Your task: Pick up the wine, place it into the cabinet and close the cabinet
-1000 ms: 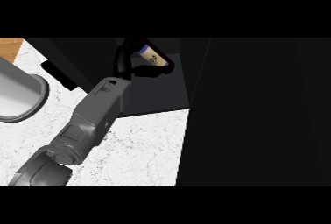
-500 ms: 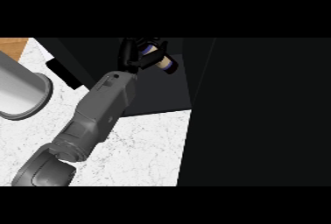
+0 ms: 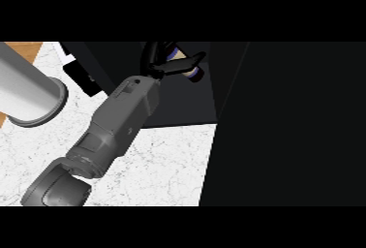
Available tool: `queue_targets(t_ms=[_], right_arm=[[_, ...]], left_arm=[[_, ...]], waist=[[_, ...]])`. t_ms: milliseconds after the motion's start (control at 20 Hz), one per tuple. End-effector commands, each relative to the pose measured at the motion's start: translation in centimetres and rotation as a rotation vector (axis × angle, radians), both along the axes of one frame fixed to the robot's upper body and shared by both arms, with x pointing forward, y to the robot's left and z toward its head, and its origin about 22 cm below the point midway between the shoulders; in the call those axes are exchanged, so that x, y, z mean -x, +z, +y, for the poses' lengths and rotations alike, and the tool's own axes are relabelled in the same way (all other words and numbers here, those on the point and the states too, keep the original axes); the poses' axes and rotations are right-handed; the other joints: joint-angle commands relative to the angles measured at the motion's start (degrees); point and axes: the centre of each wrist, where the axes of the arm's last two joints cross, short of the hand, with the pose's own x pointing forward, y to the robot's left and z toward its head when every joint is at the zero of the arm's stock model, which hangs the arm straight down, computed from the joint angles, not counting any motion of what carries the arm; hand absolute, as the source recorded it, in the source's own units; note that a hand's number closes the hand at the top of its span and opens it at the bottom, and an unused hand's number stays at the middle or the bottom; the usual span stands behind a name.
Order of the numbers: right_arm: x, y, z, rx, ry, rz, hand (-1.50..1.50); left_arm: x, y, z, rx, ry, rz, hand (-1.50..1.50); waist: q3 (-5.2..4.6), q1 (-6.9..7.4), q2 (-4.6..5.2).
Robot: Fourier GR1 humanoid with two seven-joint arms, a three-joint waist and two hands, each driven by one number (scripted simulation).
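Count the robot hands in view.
1. The left hand is at top centre, open, with a finger across the wine bottle at the dark cabinet. The right hand is not in view.

**Kitchen work surface, seen steeply from above.** A white, grey-veined marble counter top [image 3: 164,164] fills the lower left. A black box-shaped cabinet [image 3: 184,104] stands on it. The tall black panel [image 3: 293,126] at the right is probably that cabinet's open door, though the darkness hides its edges. A grey metal cylinder [image 3: 28,97] rests at the left edge, beside a strip of orange-brown wood [image 3: 22,51].
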Motion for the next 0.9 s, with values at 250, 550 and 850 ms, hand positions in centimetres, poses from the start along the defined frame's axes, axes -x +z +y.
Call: queue_targets(t_ms=[250, 550, 850], right_arm=[[2.9, 4.5, -0.9, -0.096, 0.018, 0.004, -1.5], [2.7, 4.3, -1.0, -0.07, -0.007, 0.02, -1.5], [2.8, 4.7, -1.2, -0.069, -0.028, 0.034, -1.5]], left_arm=[[0.2, 0.2, -1.0, 0.038, -0.045, 0.027, -1.5], [0.8, -0.6, -0.6, 0.111, -0.115, 0.016, -1.5], [2.7, -3.5, 0.1, 0.161, -0.173, 0.034, -1.5]], waist=[[0.02, 2.04, -0.98], [0.03, 2.16, -1.2], [0.01, 2.92, -1.59]])
